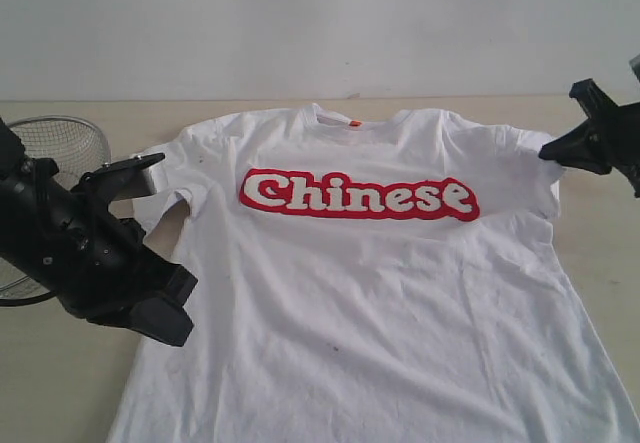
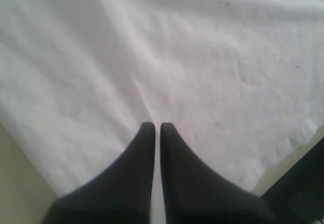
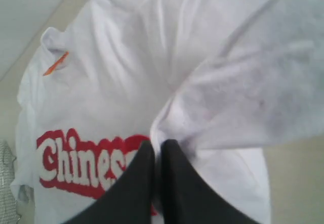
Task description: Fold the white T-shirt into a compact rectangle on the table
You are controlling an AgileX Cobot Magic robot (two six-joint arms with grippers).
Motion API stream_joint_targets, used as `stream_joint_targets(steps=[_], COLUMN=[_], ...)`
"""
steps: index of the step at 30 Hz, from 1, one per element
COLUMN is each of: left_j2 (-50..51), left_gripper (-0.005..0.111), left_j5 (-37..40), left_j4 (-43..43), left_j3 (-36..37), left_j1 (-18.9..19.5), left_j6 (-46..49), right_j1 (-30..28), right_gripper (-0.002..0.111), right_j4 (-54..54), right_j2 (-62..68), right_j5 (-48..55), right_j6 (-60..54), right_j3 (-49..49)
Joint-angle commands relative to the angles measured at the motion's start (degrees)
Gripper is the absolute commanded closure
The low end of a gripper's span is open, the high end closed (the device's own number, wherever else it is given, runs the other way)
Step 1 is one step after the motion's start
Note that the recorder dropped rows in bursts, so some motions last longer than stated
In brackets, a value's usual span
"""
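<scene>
T-shirt [image 1: 380, 313], white, spread face up on the pale tabletop [image 1: 50, 393]. Its collar and orange neck tag [image 1: 352, 121] point to the far edge, its hem to the viewer, and red lettering [image 1: 358, 195] crosses the chest. The body lies flat with only shallow wrinkles and no fold is made, so the task is judged to be at its opening step.

Right claw [image 3: 154, 144], jaws together, is clamped on the edge of 1 sleeve [image 3: 243, 97]. The sleeve rises off the tabletop in a gathered ridge, a hold suited to carrying it inward over the chest.

Left claw [image 2: 153, 128], jaws also together, holds its tips above plain cloth low on the body near the opposite side edge. A faint crease runs below the tips, but no cloth is caught between them. It stays idle above that side while the sleeve is drawn across.

Wire basket [image 1: 60, 138] stands at the left, beside the T-shirt.
</scene>
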Motion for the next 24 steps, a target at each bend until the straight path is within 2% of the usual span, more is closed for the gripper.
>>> stream_joint_targets(steps=[1, 10, 24], left_j2=[0.03, 0.03, 0.03], left_gripper=[0.102, 0.102, 0.102], left_j5=[-0.31, -0.31, -0.46], left_j4=[-0.84, -0.84, -0.84], left_j3=[-0.33, -0.33, -0.33], left_j1=[-0.26, -0.26, -0.26], left_j6=[0.27, 0.27, 0.27], right_j1=[3.93, 11.53, 17.99], right_gripper=[0.108, 0.108, 0.106], right_j4=[3.06, 3.33, 0.82], right_j2=[-0.84, -0.84, -0.84], right_j5=[0.33, -2.34, -8.57], right_j6=[-2.81, -3.82, -4.22], right_j3=[0.2, 0.2, 0.2])
